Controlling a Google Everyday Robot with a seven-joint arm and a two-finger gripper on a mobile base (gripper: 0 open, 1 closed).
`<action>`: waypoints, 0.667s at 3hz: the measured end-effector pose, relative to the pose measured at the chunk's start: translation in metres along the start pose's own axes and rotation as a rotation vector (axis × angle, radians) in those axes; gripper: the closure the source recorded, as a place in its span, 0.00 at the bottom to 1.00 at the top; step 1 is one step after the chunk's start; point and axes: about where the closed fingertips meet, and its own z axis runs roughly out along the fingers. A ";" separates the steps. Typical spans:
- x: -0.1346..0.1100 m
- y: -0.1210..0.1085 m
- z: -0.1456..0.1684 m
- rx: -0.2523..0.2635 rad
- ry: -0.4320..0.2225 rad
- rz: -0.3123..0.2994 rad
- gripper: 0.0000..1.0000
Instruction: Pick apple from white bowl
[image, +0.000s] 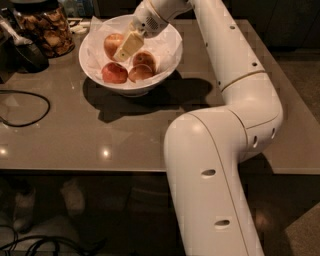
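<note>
**Robot arm reaching into a bowl of apples**

A white bowl (169, 50) lined with crinkled paper sits on a grey-brown table (100, 130); four apples lie inside it. The apple (111, 42), orange-red over yellow, is at the bowl's back left; a darker red apple (114, 73) lies in front of it. The gripper (124, 49) hangs tilted inside the bowl, just right of the apple; whether it is open or closed cannot be told.

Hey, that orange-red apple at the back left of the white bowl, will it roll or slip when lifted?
The apple is round and shiny, so it may slip or roll if the gripper presses off-centre. The crinkled paper lining the bowl could shift underneath. It looks firm, not fragile.
</note>
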 end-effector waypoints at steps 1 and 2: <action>-0.012 0.002 -0.005 0.016 -0.001 0.008 1.00; -0.021 0.004 -0.014 0.035 -0.014 0.017 1.00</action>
